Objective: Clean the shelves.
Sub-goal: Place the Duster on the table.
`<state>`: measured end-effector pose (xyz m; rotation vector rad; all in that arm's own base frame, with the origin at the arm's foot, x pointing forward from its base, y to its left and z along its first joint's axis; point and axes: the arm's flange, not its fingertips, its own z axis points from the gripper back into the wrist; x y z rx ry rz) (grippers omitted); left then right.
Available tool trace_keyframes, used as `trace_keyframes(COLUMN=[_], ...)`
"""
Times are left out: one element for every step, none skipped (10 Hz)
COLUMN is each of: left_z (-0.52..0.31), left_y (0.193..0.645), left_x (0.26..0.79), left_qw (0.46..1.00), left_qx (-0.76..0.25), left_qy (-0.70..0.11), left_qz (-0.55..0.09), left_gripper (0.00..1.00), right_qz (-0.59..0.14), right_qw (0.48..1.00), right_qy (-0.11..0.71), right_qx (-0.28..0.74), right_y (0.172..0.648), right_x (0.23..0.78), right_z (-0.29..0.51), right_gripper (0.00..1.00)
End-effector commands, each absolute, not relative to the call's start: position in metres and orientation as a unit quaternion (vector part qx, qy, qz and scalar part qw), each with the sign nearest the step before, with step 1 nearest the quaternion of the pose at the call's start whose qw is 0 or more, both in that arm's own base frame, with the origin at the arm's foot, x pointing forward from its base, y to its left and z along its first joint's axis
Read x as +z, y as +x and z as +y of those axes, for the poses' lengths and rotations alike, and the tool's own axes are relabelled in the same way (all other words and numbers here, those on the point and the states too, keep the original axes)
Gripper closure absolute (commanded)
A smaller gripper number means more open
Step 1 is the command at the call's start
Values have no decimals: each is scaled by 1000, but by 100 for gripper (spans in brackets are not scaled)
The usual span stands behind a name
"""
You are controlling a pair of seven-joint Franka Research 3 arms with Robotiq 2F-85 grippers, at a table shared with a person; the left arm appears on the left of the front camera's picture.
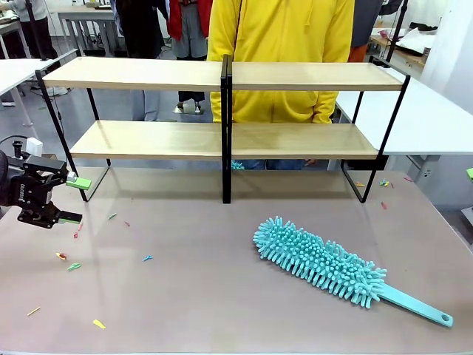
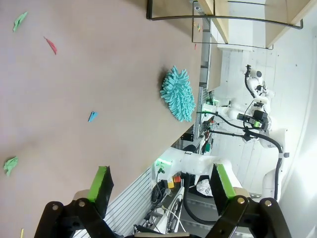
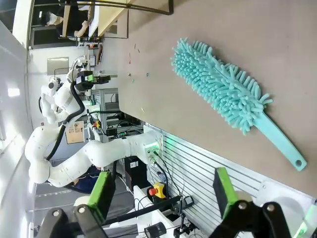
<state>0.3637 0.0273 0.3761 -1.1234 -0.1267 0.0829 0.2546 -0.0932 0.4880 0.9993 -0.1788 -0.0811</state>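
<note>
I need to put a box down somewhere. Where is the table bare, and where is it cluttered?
Bare: the middle of the table, between the shelves and the near edge, left of the duster. Both shelf boards are bare too. Cluttered: paper scraps by the left gripper, more at far right.

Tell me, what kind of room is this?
Probably a robot lab or workshop. A white robot arm stands by the table, cables and an emergency-stop button sit below it, and more white tables stand behind the shelves and duster.
</note>
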Motion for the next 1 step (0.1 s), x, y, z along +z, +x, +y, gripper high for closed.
trace_keyframes(left_z=[27], left_y=[362], left_x=[379], left_qw=[843], left_qx=[39], left_qy=[-533], left_qz=[-56], left_gripper=[0], right_qz=[-94], right_qw=[877], right_qy=[471], right_qx=[-34], right_y=[255], right_x=[489], right_z=[-96], right_gripper=[0])
